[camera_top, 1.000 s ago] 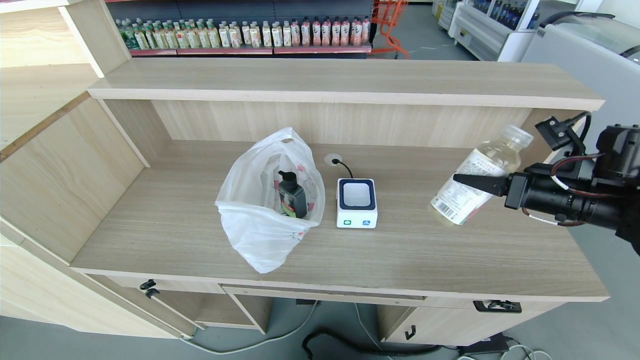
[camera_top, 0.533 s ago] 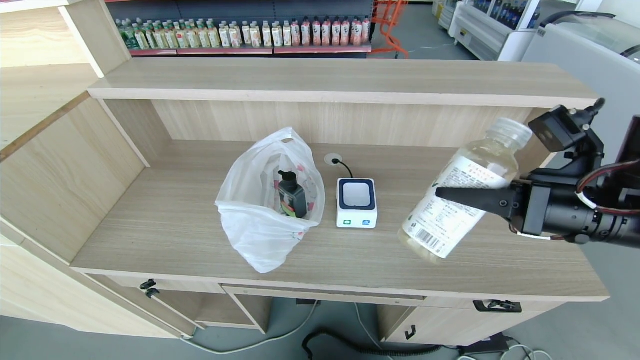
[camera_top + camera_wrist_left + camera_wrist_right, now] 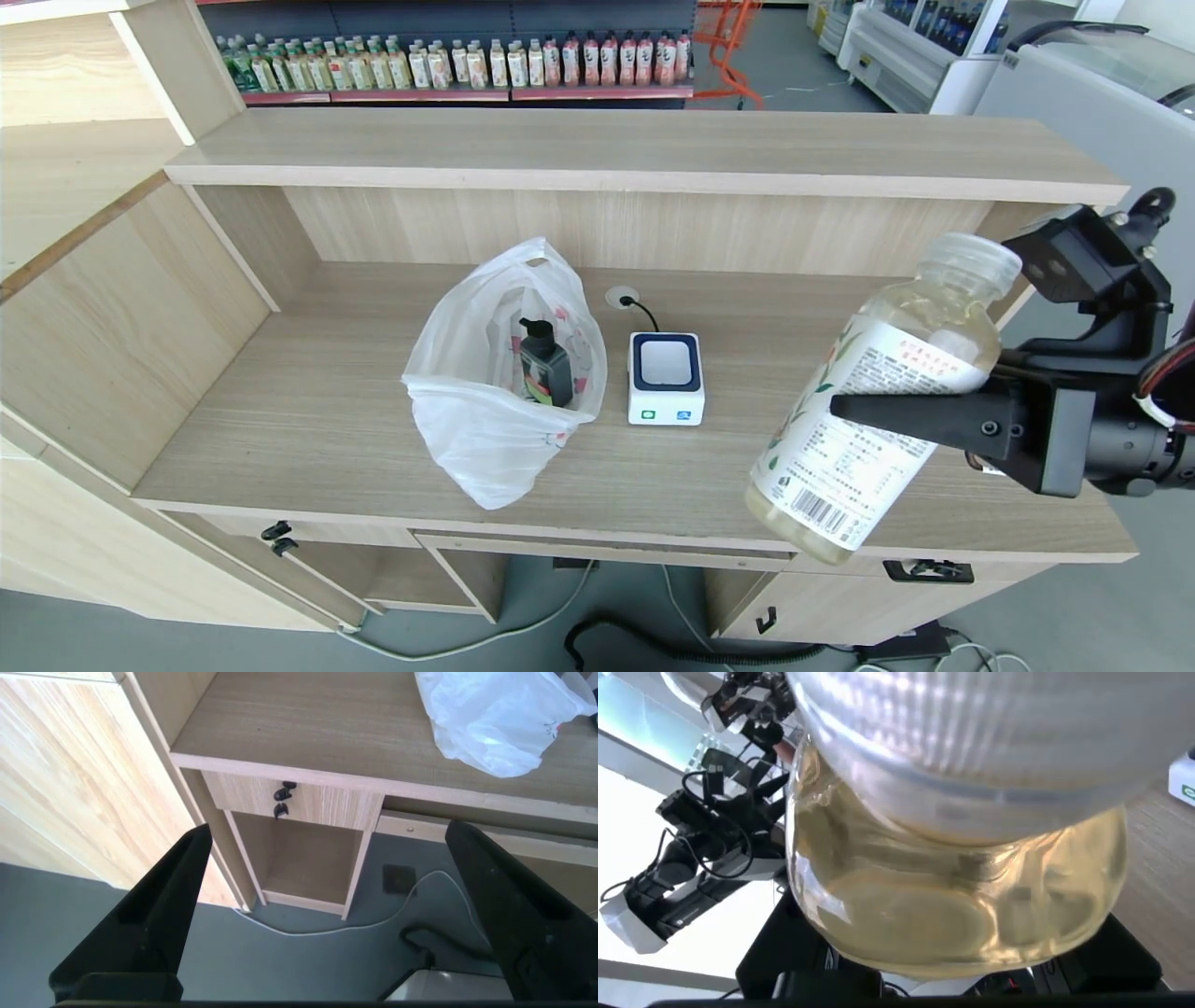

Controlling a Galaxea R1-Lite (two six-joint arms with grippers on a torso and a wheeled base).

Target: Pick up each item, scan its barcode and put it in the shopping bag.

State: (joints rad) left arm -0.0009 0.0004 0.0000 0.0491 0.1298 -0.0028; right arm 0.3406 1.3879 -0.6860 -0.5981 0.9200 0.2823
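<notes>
- We see the right tool [image 3: 873,397] pinching the bottle [image 3: 854,467] at its labelled middle, tilted above the front right edge of the table [image 3: 327,420].
- We judge it liquid-filled, fairly heavy and smooth; grip the mid-body firmly.

Bag [image 3: 485,411] probably common to head, left-wrist

Right gripper [image 3: 873,397] raised, fingers [image 3: 920,420] clamped; left gripper [image 3: 318,924] low, fingers [image 3: 140,929] spread apart.
</notes>
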